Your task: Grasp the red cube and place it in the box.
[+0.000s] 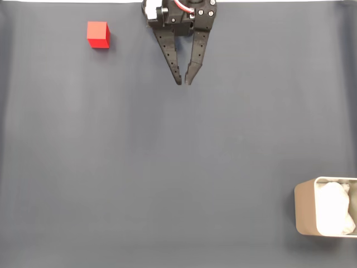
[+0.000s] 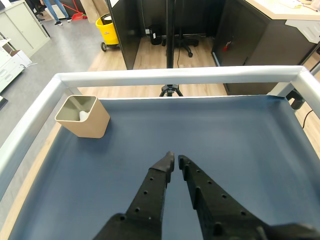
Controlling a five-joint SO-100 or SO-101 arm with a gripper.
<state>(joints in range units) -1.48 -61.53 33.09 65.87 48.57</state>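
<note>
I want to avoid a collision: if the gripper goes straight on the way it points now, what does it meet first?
Probably only the bare grey mat. The gripper points between the red cube and the box, though height is unclear.

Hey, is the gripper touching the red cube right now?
Apart. The fixed view shows the gripper at top centre and the red cube well off to its left, with bare grey mat between them.

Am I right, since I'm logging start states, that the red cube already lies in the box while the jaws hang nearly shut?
Not quite. In the fixed view the red cube lies on the gray mat, far from the box. The jaws of the gripper do hang nearly shut.
</note>
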